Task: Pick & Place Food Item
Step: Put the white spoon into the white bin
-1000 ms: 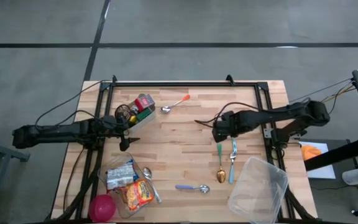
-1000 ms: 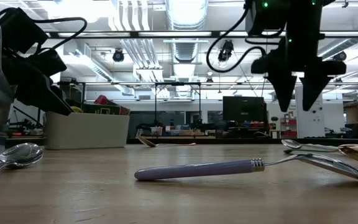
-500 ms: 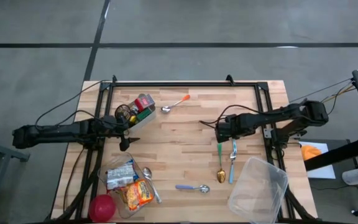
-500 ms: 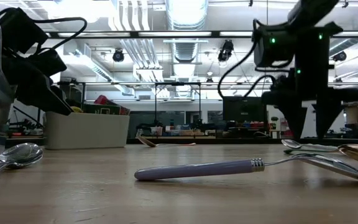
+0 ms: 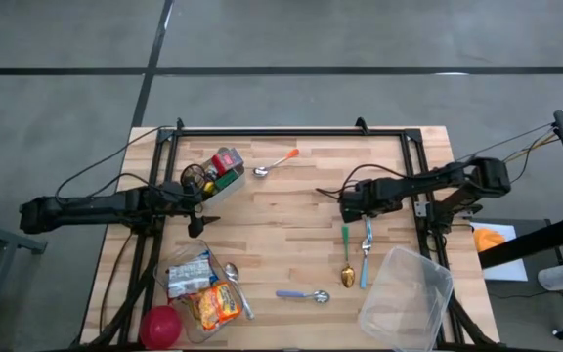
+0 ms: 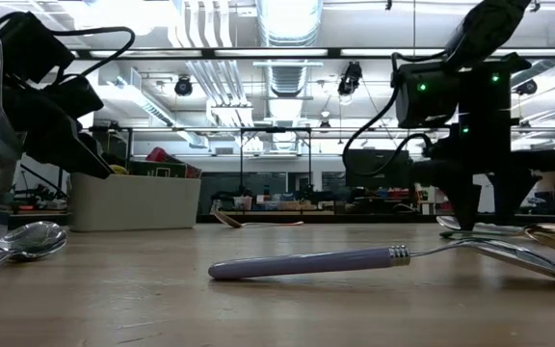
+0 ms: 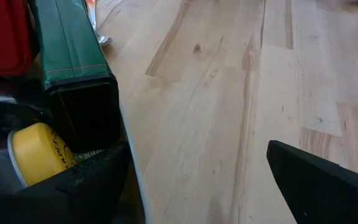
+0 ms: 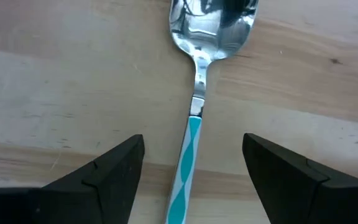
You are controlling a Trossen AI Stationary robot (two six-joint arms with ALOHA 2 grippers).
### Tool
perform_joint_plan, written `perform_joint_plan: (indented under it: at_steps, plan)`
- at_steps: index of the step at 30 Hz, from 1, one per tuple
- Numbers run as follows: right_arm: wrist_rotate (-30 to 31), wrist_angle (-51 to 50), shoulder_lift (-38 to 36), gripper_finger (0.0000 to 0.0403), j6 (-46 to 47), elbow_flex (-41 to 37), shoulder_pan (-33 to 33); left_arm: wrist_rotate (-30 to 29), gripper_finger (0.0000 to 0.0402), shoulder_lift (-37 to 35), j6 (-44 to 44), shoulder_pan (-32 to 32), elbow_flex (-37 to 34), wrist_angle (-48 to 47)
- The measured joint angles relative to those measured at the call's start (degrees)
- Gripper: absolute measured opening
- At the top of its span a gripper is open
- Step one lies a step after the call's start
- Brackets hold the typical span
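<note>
Food items, a red box (image 7: 2,31), a green carton (image 7: 73,62) and a yellow can (image 7: 36,152), stand in a white bin (image 5: 221,176) at the table's left. My left gripper (image 5: 196,217) waits open beside that bin. My right gripper (image 5: 353,205) points down, open, low over a spoon with a teal-and-white handle (image 8: 188,162) that lies flat on the table. Its two fingers (image 8: 98,174) stand on either side of the handle, just behind the spoon's bowl (image 8: 211,18). In the low view, my right gripper (image 6: 472,207) reaches almost to the tabletop.
A gold spoon with a green handle (image 5: 346,256) lies right beside the teal one. A purple-handled spoon (image 5: 301,295) lies near the front, an orange-handled one (image 5: 277,162) at the back. A clear tub (image 5: 407,298) is at front right, food packets (image 5: 203,288) and a pink ball (image 5: 161,326) at front left.
My right gripper has come down toward the table over the teal-handled spoon, moving slightly toward the table's right edge and staying open. The spoon has not moved.
</note>
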Motion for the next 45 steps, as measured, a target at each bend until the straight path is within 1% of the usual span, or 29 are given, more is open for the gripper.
perform_joint_plan:
  at_steps: [3, 12, 18, 21, 25, 29, 32, 35, 39, 45]
  plan:
    - [0.1, 0.4, 0.8, 0.0242, 0.0, 0.2, 0.0, 0.0, 0.0383, 0.0, 0.0, 0.0, 0.0, 0.0]
    - [0.3, 1.5, 0.9, 0.0110, -1.7, 0.2, 0.0, 0.0, 0.0383, 0.0, 0.0, 0.0, 0.0, 0.0]
    - [1.4, 2.0, 1.1, 0.0047, -1.7, 0.1, 0.0, 0.0, 0.0383, 0.0, 0.0, 0.0, 0.0, 0.0]
    - [2.0, 1.9, 1.1, 0.0026, -2.0, 0.1, 0.0, 0.0, 0.0383, 0.0, 0.0, 0.0, 0.0, 0.0]
    - [2.2, 1.9, 1.0, 0.0021, -2.8, 0.0, 0.0, 0.0, 0.0383, 0.0, 0.0, 0.0, 0.0, 0.0]
    - [2.3, 2.0, 1.1, 0.0042, -2.7, 0.0, 0.0, 0.0, 0.0383, 0.0, 0.0, 0.0, 0.0, 0.0]
    - [2.4, 2.0, 0.9, 0.0050, -2.7, -0.1, 0.0, 0.0, 0.0383, 0.0, 0.0, 0.0, 0.0, 0.0]
    - [2.5, 2.2, 0.5, 0.0052, -2.7, -0.1, 0.0, 0.0, 0.0383, 0.0, 0.0, 0.0, 0.0, 0.0]
    - [4.2, 2.1, 0.3, 0.0052, -2.7, 0.0, -0.2, 0.0, 0.0383, 0.0, 0.0, 0.0, 0.0, 0.0]
    - [4.0, 2.2, 0.1, 0.0053, -2.7, 0.2, -0.1, 0.0, 0.0383, 0.0, 0.0, 0.0, 0.0, 0.0]
